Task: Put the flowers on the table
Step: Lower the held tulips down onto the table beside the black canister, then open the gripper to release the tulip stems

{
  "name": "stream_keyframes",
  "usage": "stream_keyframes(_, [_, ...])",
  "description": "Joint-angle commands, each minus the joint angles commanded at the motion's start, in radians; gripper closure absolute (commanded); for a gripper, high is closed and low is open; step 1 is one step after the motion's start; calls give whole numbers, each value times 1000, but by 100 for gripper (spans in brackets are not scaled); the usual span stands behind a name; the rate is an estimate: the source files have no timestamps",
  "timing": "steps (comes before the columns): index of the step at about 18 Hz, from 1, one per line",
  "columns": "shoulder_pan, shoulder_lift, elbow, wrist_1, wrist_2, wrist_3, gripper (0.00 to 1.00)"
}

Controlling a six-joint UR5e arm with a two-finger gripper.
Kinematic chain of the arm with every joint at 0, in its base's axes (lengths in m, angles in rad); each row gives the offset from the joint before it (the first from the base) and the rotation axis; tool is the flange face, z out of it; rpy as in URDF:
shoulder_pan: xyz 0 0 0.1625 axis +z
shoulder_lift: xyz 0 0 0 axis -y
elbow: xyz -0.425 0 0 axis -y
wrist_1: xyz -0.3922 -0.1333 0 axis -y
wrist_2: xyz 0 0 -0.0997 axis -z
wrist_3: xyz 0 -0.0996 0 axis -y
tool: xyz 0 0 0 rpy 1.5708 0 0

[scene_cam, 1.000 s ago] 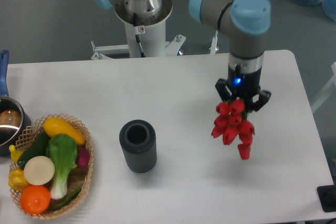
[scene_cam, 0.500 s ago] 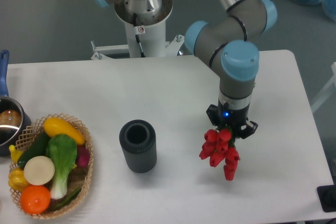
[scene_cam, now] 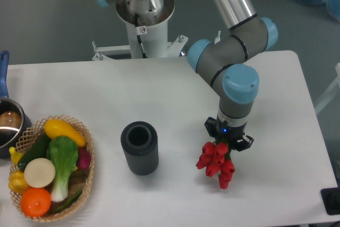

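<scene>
Camera view: black two-finger end effector (scene_cam: 229, 143), clamped on bunched glossy red tulip flowers (scene_cam: 215, 162), has moved lower and leftward over smooth white rectangular worktop (scene_cam: 175, 94).

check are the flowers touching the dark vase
Apart. The camera view shows bare white table between the flowers and the vase.

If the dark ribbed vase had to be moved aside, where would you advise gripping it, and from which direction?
Grip the dark ribbed vase around its upper body, just below the rim, coming from above with fingers on opposite sides. It stands upright with its mouth open, and the ribs should help friction. Its right side looks freer than the basket side.
</scene>
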Motion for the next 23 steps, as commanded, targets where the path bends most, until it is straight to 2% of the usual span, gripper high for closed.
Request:
stream_keyframes(4, [0,-17,2,0,0,0,57])
stream_keyframes(6, [0,-17,6,0,0,0,48])
stream_keyframes(10, [3,-21,8,2,0,0,38])
stream_keyframes(12, [3,-26,12,3,0,0,23])
stream_keyframes(18, [8,-34,17,23,2,-3,20])
stream_keyframes(19, [9,-35,20,25,2,-2,13])
stream_keyframes(20, [11,-38,26,29,2,-2,1])
stream_keyframes(23, [23,-28,35,29,5,-11,0])
